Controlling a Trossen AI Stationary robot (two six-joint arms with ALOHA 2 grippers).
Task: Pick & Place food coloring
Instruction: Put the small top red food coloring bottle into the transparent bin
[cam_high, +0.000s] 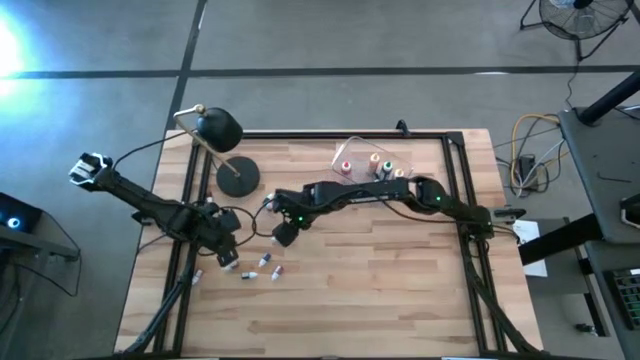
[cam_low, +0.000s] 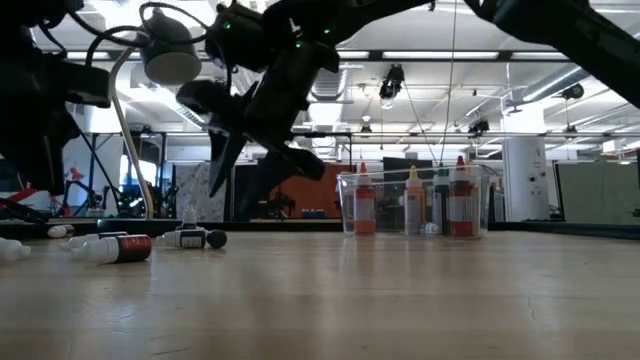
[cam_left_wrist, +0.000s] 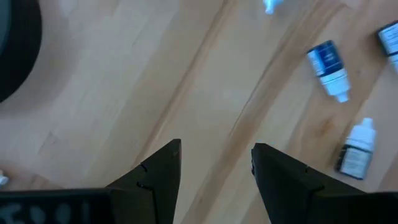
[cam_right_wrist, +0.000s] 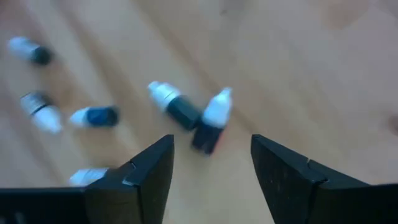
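Several small food coloring bottles lie on their sides on the wooden table near its left front, among them a red-bodied one, a dark one and a blue-labelled one; they also show in the high view. My right gripper hangs open above this group, slanting down, touching none of them. My left gripper is open over bare wood just left of the group. More bottles stand upright in a clear tub.
A black desk lamp stands on its round base at the far left, close behind my left gripper. The clear tub sits at the far middle. The table's near and right parts are bare wood.
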